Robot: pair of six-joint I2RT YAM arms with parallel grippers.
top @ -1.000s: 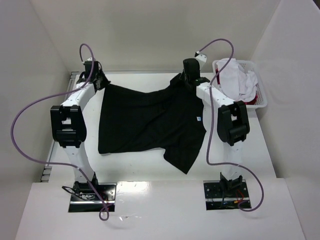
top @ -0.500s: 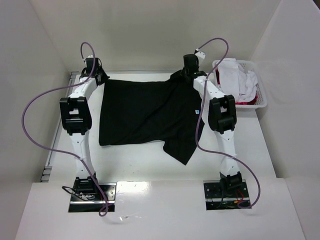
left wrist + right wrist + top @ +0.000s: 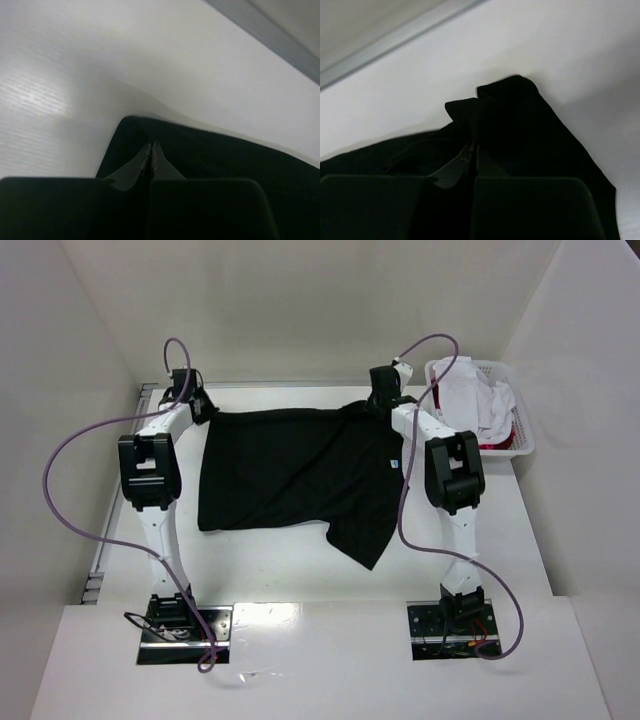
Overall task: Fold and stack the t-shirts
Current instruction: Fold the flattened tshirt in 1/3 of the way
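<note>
The black t-shirt (image 3: 290, 470) lies spread on the white table, its far edge stretched between both grippers. My left gripper (image 3: 198, 408) is shut on its far left corner, which also shows in the left wrist view (image 3: 210, 155). My right gripper (image 3: 380, 405) is shut on the bunched far right corner, seen in the right wrist view (image 3: 515, 120). One sleeve (image 3: 365, 535) hangs toward the near right. White t-shirts (image 3: 470, 400) and a red one (image 3: 487, 445) lie piled in the basket.
The white lattice basket (image 3: 523, 430) stands at the far right against the wall. White walls close in the table on the left, back and right. A grey rail (image 3: 270, 32) runs along the table's far edge. Purple cables loop off both arms.
Both grippers have lowered toward the far end of the table with the shirt's corners. The shirt's far edge went from sagging to pulled straight, and the cloth now lies flatter.
</note>
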